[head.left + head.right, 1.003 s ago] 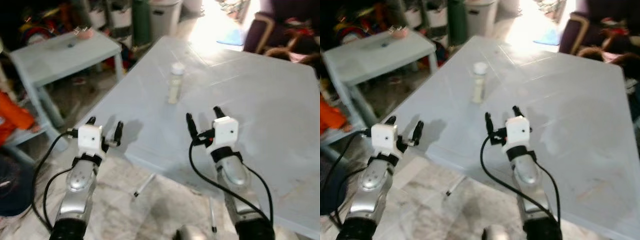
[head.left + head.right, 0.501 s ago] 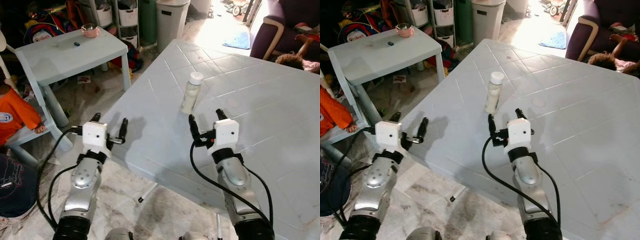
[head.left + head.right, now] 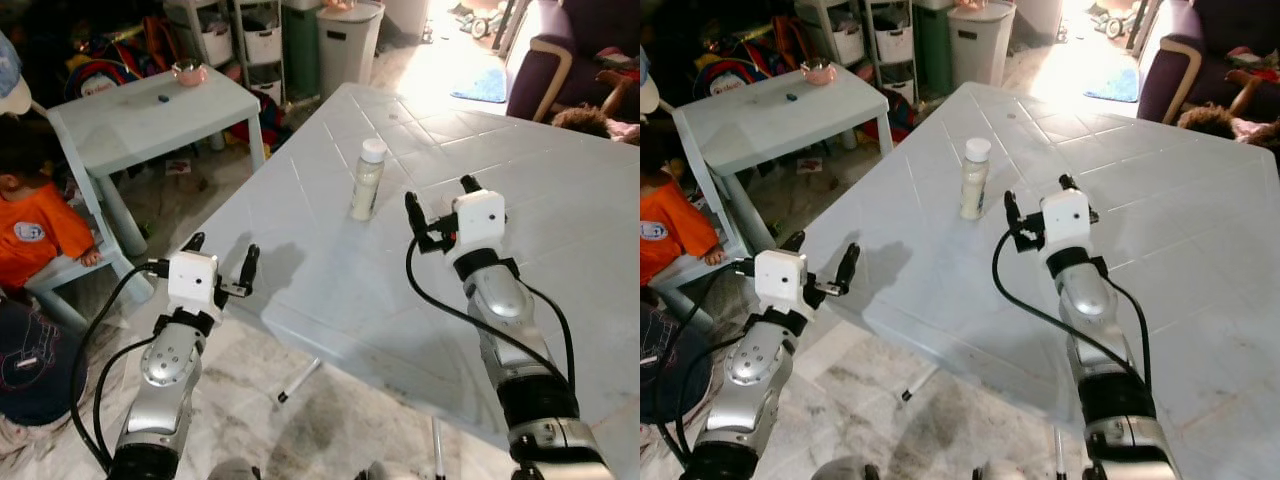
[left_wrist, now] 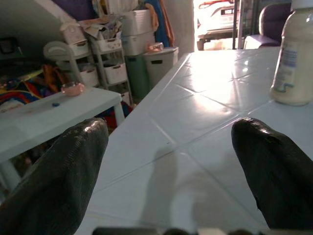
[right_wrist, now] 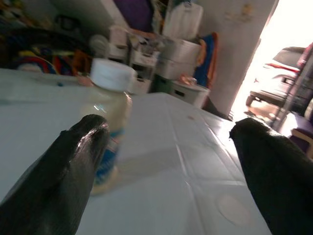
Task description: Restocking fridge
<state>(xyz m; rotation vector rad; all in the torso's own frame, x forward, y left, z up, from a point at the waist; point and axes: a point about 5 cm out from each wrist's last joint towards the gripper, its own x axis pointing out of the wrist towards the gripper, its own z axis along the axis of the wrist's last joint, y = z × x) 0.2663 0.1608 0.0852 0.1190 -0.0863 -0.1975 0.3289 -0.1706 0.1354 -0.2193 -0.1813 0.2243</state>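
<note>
Standing upright, white-capped pale bottle [image 3: 367, 181]

Silver arms; black-fingered tools; black cables

Table [image 3: 560, 210]: pale plastic, smooth, slight sheen, moulded tile-like grooves. Bottle [image 3: 367, 180]: translucent milky plastic, white matt cap, printed label. Small side table [image 3: 130, 110]: same pale plastic, matt. Gripper fingers [image 4: 68, 181]: black, rubbery, dull gloss. Floor [image 3: 270, 420]: mottled stone-look tiles. Bins [image 3: 345, 40]: grey plastic.
</note>
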